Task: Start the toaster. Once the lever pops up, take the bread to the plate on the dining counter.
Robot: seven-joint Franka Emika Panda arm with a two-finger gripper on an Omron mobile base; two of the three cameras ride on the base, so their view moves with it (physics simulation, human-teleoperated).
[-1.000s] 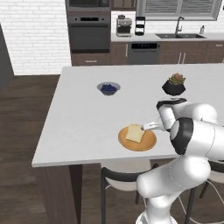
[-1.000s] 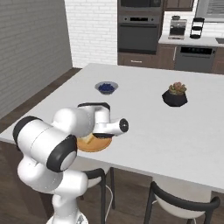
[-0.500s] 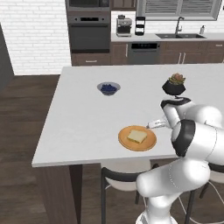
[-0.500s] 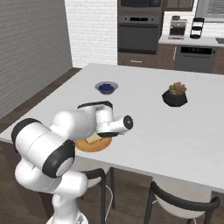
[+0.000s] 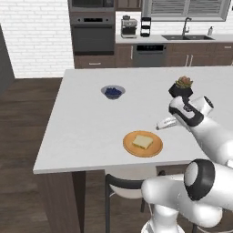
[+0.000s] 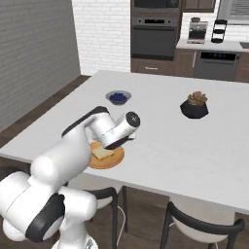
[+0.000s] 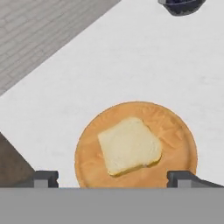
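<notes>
The bread (image 7: 129, 145) lies flat on the orange plate (image 7: 179, 131), a pale square slice near its middle. That plate (image 5: 129, 146) rests near the front edge of the white dining counter (image 5: 86, 123), with the bread (image 5: 143, 142) on it. My gripper (image 5: 164, 124) hovers just right of and above the plate, open and holding nothing. In the hand view the gripper (image 7: 114, 178) looks down on the slice, its dark fingertips (image 7: 46, 178) wide apart on either side. In the right base view my arm covers part of the plate (image 6: 104, 160). The toaster and its lever are out of view.
A small blue bowl (image 5: 112, 92) sits farther back on the counter, and a potted plant (image 5: 181, 86) in a black pot stands at the right. Chairs (image 5: 123, 184) are tucked under the counter's front edge. An oven wall and sink worktop lie beyond.
The jaws opened wider and left the bread lying on the plate. The hand has drawn back to the right and up, away from the slice.
</notes>
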